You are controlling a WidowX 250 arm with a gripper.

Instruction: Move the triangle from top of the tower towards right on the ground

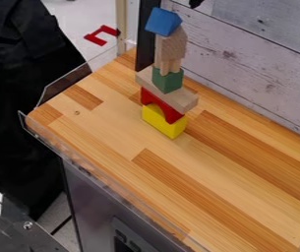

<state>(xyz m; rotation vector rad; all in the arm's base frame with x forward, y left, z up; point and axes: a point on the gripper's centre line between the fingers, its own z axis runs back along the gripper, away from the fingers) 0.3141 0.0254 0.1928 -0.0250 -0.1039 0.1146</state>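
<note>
The blue triangle [163,20] sits on top of the tower, toward 12 o'clock in the view. Its ridge points up, with one sloping face turned toward about 7 o'clock; its long axis appears to run from 10 to 4 o'clock. Under it come a wooden block [172,45], small wooden columns [170,66], a green cube [167,81], a plank [172,99], a red arch [159,102] and a yellow block [163,121] on the tabletop [106,133]. A dark tip of what seems the gripper [195,3] is at the top edge, near 12 o'clock, apart from the triangle; whether it is released or clenched cannot be told.
</note>
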